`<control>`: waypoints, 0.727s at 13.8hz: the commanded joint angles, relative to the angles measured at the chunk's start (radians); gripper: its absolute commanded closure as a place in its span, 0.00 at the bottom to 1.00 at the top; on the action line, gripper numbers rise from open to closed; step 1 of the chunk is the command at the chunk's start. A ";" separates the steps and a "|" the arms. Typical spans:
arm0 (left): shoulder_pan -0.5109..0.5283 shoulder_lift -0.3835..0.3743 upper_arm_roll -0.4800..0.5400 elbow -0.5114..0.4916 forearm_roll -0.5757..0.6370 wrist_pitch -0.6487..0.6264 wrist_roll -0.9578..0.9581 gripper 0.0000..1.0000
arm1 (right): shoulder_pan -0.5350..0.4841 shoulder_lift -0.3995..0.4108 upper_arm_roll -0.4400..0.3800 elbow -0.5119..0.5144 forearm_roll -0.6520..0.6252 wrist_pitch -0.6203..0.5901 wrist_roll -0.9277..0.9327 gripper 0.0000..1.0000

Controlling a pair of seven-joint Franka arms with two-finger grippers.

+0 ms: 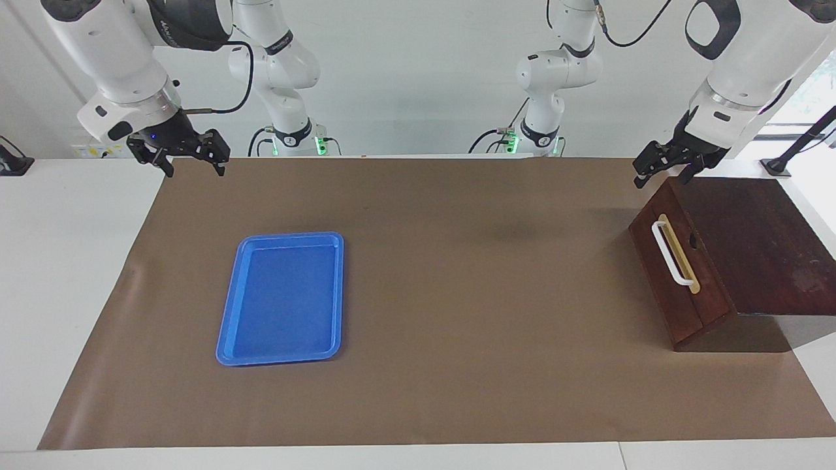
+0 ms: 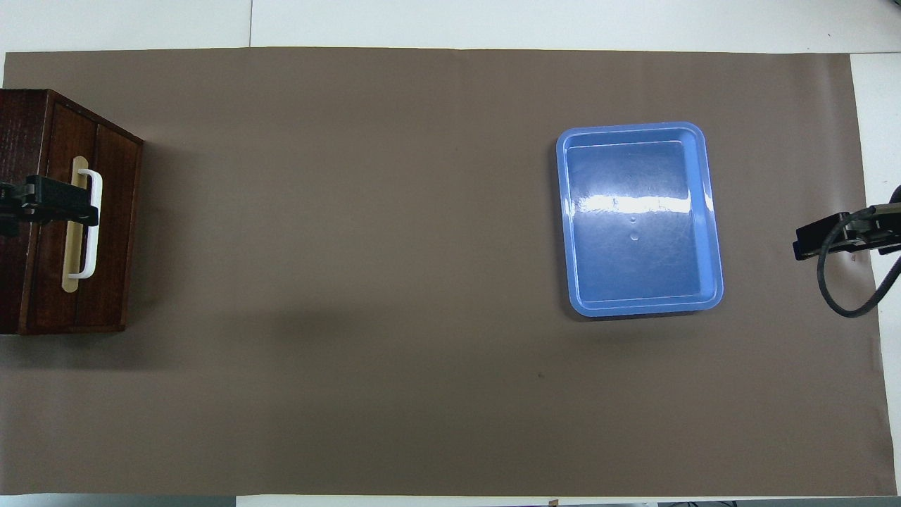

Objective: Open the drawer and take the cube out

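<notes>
Drawer (image 1: 679,274) shut; looked heavy, stiff. Best hold judged the white handle (image 1: 673,254), at three o'clock of tray (image 1: 228,326). My left gripper (image 1: 663,171) and right gripper (image 1: 189,160): fingers apart, empty.

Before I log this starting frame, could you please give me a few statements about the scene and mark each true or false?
1. The drawer is shut. True.
2. The cube lies on the blue tray. False: the tray is empty and no cube shows.
3. The left gripper grips the white handle. False: it hangs open above the box.
4. The right gripper is open, holding nothing. True.
</notes>
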 commanded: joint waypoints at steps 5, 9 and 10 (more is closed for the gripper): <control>-0.005 -0.011 -0.002 -0.010 -0.008 0.006 0.015 0.00 | -0.009 -0.020 0.009 -0.020 0.001 -0.003 -0.004 0.00; -0.007 -0.019 -0.007 -0.014 -0.008 0.003 0.002 0.00 | -0.009 -0.020 0.009 -0.020 0.001 -0.003 -0.004 0.00; -0.007 -0.019 -0.005 -0.018 0.006 0.020 0.011 0.00 | -0.009 -0.020 0.009 -0.020 0.001 -0.003 -0.004 0.00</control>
